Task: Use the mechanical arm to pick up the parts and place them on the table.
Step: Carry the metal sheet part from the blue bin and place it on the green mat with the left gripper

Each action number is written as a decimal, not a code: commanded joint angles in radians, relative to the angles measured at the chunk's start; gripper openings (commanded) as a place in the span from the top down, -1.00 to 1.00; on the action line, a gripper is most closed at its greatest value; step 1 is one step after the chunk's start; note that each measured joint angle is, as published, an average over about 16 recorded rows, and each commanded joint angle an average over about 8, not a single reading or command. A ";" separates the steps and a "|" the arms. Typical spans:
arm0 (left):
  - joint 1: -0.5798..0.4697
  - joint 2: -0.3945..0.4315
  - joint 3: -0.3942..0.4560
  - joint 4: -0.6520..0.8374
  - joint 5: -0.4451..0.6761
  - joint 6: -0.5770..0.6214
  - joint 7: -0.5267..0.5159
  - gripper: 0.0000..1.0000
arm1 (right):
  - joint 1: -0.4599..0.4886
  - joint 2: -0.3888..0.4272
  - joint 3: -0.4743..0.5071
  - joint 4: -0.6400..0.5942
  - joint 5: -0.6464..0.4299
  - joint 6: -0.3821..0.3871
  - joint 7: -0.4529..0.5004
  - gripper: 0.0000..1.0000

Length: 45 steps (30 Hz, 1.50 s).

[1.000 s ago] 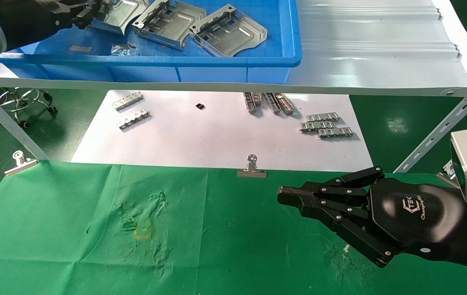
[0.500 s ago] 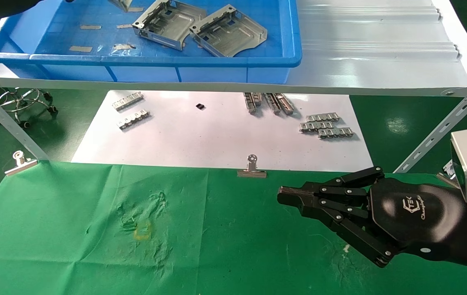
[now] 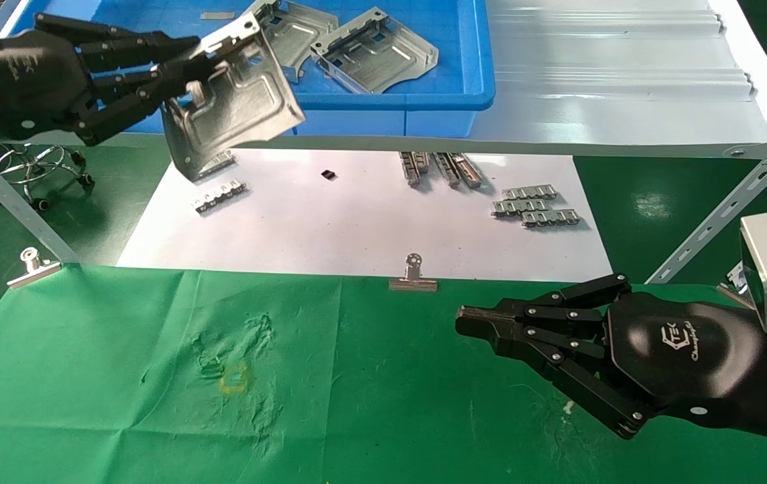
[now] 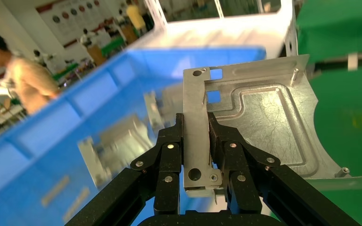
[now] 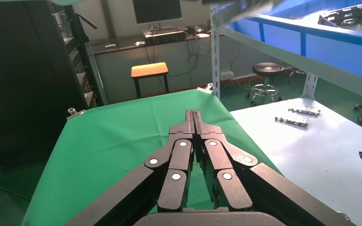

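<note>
My left gripper [image 3: 188,64], the black mechanical arm, is shut on a silver sheet-metal part [image 3: 235,107]. It holds the part in the air in front of the blue bin [image 3: 390,117], above the white sheet. In the left wrist view the gripper [image 4: 195,127] clamps the part [image 4: 264,122] by its folded flange. Two more parts [image 3: 373,50] lie in the bin. The green cloth table [image 3: 356,403] with its yellow mark [image 3: 234,378] lies below. My right gripper [image 3: 465,323] is shut and empty, parked over the table's right side; it also shows in the right wrist view [image 5: 193,115].
A grey metal shelf [image 3: 625,87] carries the bin. A white sheet [image 3: 356,222] under it holds small toothed strips [image 3: 536,207]. Binder clips [image 3: 413,277] pin the cloth's far edge. A slanted shelf brace [image 3: 726,208] stands at the right.
My left gripper has lifted one part out of the bin and carried it forward, out past the bin's front wall. The right arm has not moved.
</note>
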State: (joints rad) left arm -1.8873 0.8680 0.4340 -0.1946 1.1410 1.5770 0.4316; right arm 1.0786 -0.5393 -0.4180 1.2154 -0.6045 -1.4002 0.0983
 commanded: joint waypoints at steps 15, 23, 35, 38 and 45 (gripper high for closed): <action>0.243 -0.132 0.153 -0.220 -0.031 0.013 0.198 1.00 | 0.000 0.000 0.000 0.000 0.000 0.000 0.000 1.00; 0.322 -0.133 0.248 -0.249 0.006 0.011 0.342 1.00 | 0.000 0.000 0.000 0.000 0.000 0.000 0.000 1.00; 0.321 -0.050 0.326 -0.154 0.009 -0.006 0.491 1.00 | 0.000 0.000 0.000 0.000 0.000 0.000 0.000 1.00; 0.305 -0.029 0.337 -0.105 0.021 -0.016 0.526 1.00 | 0.000 0.000 0.000 0.000 0.000 0.000 0.000 1.00; 0.280 0.006 0.357 0.000 0.052 -0.047 0.606 0.60 | 0.000 0.000 0.000 0.000 0.000 0.000 0.000 1.00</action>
State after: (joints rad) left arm -1.6055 0.8729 0.7879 -0.2000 1.1885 1.5322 1.0330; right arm 1.0786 -0.5393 -0.4180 1.2154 -0.6045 -1.4002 0.0983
